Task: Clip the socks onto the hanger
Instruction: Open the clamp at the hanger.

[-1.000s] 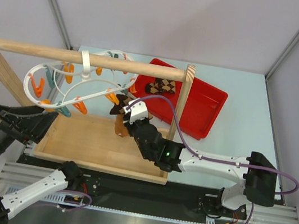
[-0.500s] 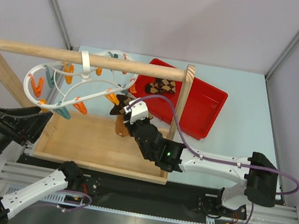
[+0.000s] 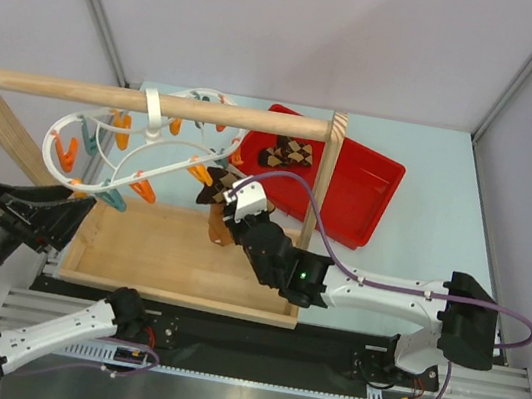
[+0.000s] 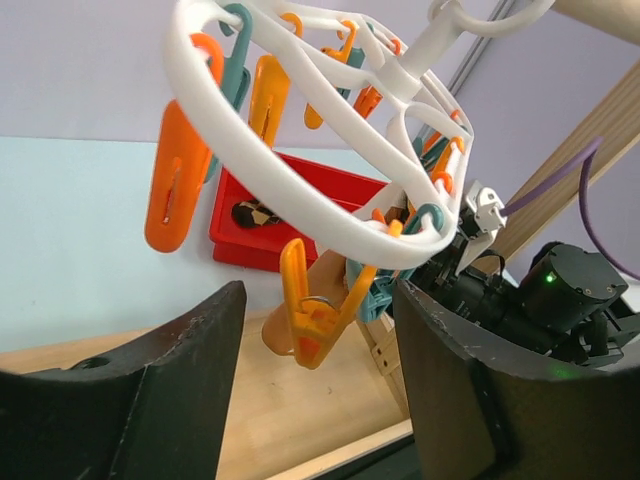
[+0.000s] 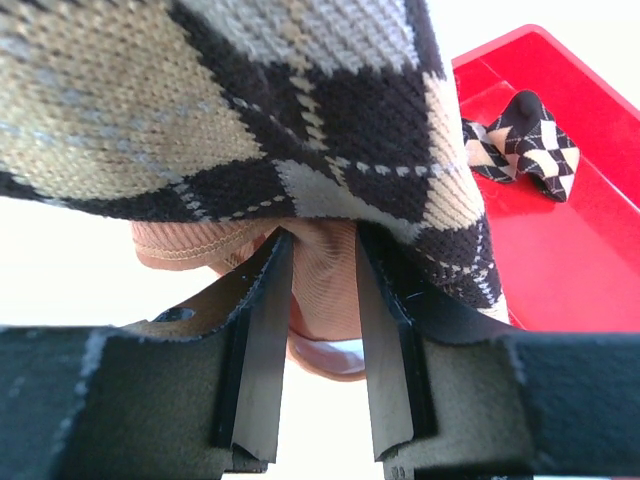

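Right pincer clenched on argyle sock, pinching tan knit end; sock raised just beside hanger. Left pincer released, empty, below hanger ring, orange peg near. Second sock lies in red tray. Judgement: sock light, limp, stretchy, not fragile; hold near edge, leave free hem for peg.

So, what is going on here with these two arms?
The right gripper is shut on a soft argyle sock of dark brown, tan and cream and holds it up at the pegs of the white wavy plastic ring hanger, which hangs on a wooden rod. The left gripper is open beside the hanger, an orange peg between its fingers, not gripped. Another argyle sock lies in the red plastic tray.
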You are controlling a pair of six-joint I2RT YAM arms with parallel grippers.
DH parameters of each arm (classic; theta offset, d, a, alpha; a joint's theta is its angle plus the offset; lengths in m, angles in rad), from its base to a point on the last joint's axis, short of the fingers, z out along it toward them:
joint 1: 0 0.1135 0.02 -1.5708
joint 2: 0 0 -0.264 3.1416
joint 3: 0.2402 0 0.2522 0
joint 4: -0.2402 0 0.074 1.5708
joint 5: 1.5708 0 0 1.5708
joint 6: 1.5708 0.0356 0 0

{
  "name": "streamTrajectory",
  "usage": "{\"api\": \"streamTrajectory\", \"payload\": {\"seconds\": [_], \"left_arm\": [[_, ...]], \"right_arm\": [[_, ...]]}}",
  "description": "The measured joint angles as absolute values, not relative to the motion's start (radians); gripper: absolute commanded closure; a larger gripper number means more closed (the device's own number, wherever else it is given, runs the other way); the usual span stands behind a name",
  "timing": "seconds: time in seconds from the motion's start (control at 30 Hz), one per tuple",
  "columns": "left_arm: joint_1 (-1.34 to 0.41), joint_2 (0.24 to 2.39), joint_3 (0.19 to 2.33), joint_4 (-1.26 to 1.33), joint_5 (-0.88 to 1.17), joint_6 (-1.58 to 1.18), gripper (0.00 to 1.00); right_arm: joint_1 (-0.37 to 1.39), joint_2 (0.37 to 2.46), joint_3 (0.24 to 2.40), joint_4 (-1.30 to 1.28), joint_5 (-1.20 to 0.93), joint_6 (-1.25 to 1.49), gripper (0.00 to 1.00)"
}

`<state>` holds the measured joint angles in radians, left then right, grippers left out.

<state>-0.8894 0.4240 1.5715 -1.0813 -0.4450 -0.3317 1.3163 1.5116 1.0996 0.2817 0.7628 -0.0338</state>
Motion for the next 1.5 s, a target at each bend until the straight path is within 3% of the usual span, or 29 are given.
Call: {"api": "streamTrajectory", "payload": {"seconds": [0.43, 0.73, 1.13, 1.33, 1.43, 1.5], "left_arm": [[-1.108, 0.366, 1.537, -1.055, -0.594, -0.366, 0.38], [-1.114, 0.35, 1.507, -0.989, -0.596, -0.36, 0.38], [-1.138, 0.369, 1.507, -0.958, -0.612, -0.357, 0.45], [-1.148, 0.392, 1.507, -0.947, -0.618, -0.356, 0.55], [-1.15, 0.395, 1.507, -0.942, -0.619, -0.357, 0.66], [-1.15, 0.396, 1.507, -0.94, -0.618, -0.359, 0.8]], "right_arm": [[1.308, 1.499, 1.099, 0.283, 0.762, -0.025, 0.64], [1.306, 1.499, 1.099, 0.283, 0.762, -0.017, 0.64], [1.306, 1.497, 1.099, 0.283, 0.761, -0.014, 0.64], [1.306, 1.488, 1.099, 0.283, 0.761, -0.011, 0.64], [1.306, 1.488, 1.099, 0.286, 0.761, -0.01, 0.64], [1.306, 1.488, 1.099, 0.286, 0.761, -0.01, 0.64]]}}
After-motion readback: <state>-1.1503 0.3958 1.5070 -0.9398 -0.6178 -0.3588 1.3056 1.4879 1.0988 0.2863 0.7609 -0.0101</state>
